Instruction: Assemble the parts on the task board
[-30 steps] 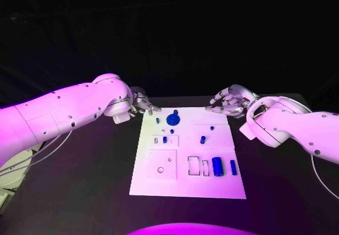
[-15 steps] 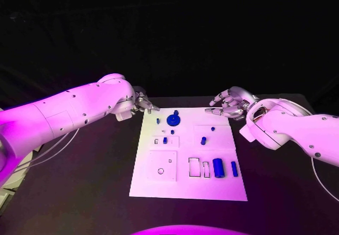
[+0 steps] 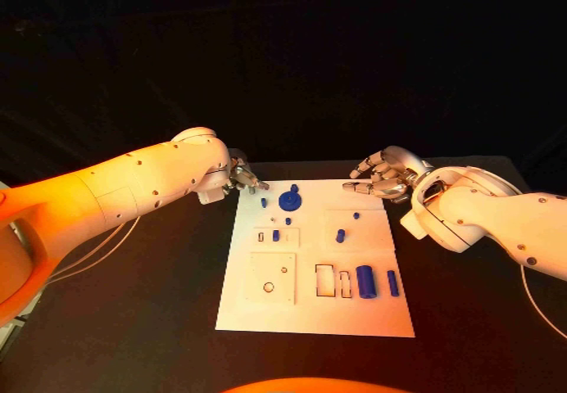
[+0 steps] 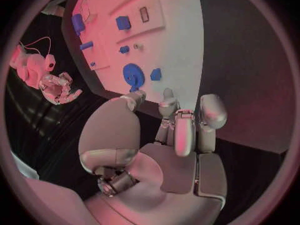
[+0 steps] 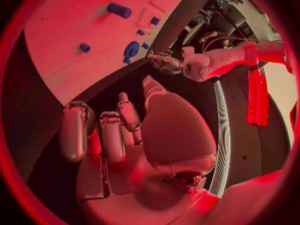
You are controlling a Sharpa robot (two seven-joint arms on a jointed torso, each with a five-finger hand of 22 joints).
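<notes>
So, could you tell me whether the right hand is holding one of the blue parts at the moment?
No, the right hand hovers at the far right corner of the task board with its fingers apart and nothing in them.

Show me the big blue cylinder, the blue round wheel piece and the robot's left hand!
big blue cylinder (image 3: 365,281), head view, middle of its body
blue round wheel piece (image 3: 291,199), head view, its disc
left hand (image 3: 245,179), head view, middle of the hand

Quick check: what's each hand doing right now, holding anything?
Left hand: open, holding nothing, at the far left corner of the task board.
Right hand: open, holding nothing, at the far right corner.
</notes>
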